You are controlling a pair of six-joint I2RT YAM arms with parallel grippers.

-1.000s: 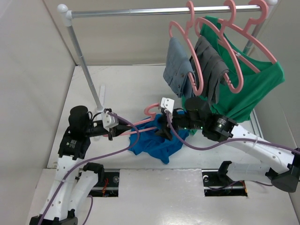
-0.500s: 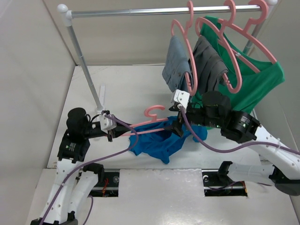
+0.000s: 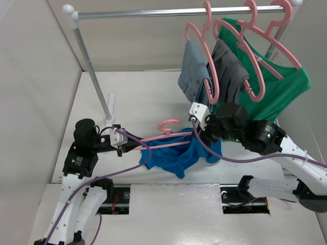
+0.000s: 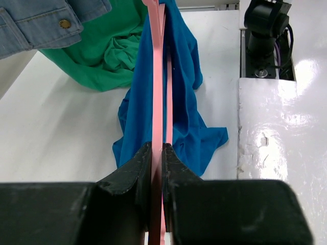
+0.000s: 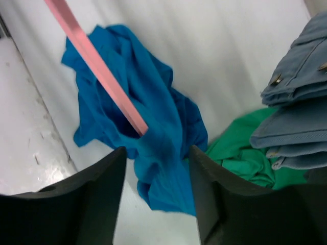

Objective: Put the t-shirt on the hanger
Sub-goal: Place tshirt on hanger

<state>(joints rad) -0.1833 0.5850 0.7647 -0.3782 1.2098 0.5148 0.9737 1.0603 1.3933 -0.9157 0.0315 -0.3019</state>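
Bright blue t-shirt (image 3: pixel 176 155), plain, no print. Solid pink hanger (image 3: pixel 158 138). Green shirt (image 3: pixel 278 92), plain. Grey-blue denim (image 3: pixel 193 71) with a brass-toned button (image 4: pixel 64 23) in the left wrist view. Dark grey garment (image 3: pixel 228 69) between the denim and the shirt. Rail hangers (image 3: pixel 213 89) are pink too. Silver rail (image 3: pixel 153 12) with white end knobs. White table (image 3: pixel 138 97), glossy at its near edge. Arms (image 3: pixel 64 219) are white with black joints, cables (image 3: pixel 130 167) purple. Left end effector (image 4: pixel 157 150) is black, right end effector (image 5: pixel 157 153) black as well.
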